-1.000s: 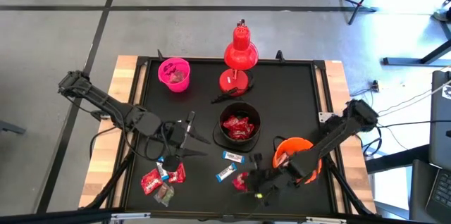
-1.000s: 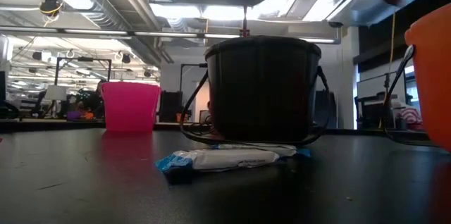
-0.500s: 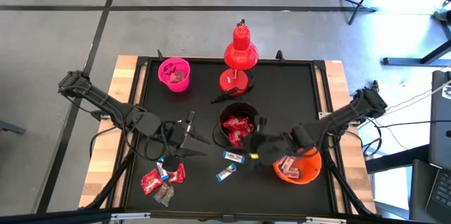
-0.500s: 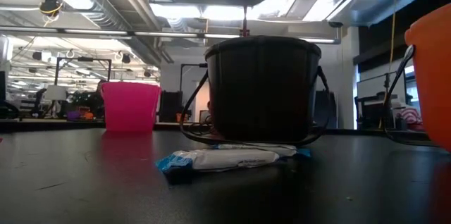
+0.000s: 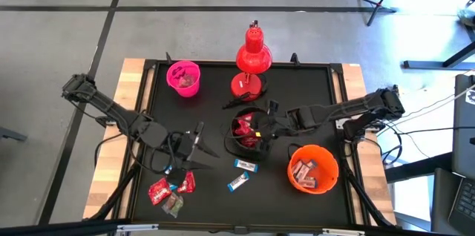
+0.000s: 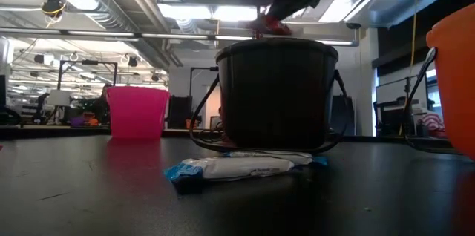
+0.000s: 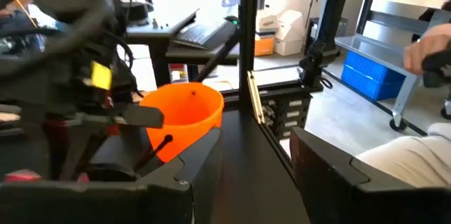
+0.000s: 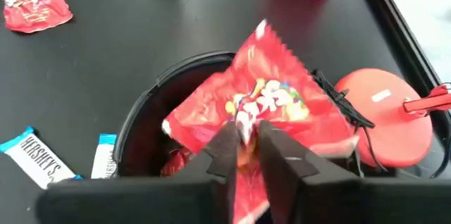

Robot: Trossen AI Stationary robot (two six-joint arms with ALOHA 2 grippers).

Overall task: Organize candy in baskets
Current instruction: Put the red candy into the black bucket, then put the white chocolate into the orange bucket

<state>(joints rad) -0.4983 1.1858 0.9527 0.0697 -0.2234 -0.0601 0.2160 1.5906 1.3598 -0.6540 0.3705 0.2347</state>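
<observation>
Red candy (image 8: 262,104) pinched in right fingers (image 8: 248,146) above part-filled black basket (image 5: 251,133); left fingers (image 7: 324,164) parted, empty; several sweets (image 5: 171,188) left on desk (image 5: 215,95).

Your table (image 5: 312,80): lamp (image 5: 252,54) stood at rear centre, one basket (image 5: 183,77) left of it, second basket (image 5: 249,133) before it, third basket (image 5: 312,168) front right, loose candy (image 5: 171,189) lay front left.
</observation>
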